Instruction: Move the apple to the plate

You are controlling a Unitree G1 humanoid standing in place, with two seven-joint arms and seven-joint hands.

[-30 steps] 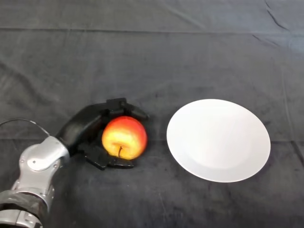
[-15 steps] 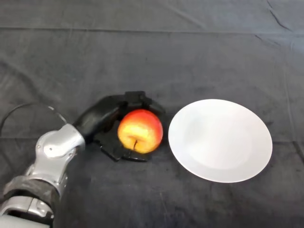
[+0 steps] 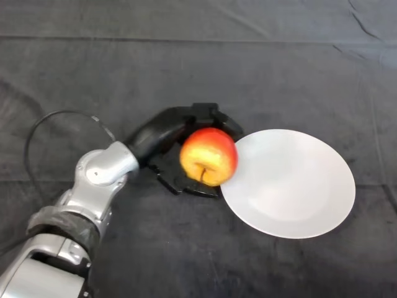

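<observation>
A red and yellow apple (image 3: pixel 209 156) sits in my black left hand (image 3: pixel 166 133), whose fingers and thumb curl round it from behind and below. The apple is held at the left rim of the white plate (image 3: pixel 291 186), overlapping that rim in the head view. The plate lies flat on the dark cloth at centre right and holds nothing. My silver-grey arm reaches in from the lower left.
Dark wrinkled cloth (image 3: pixel 186 68) covers the whole table.
My left hand has carried the apple to the right and slightly away from me, from well left of the plate to the plate's left rim.
</observation>
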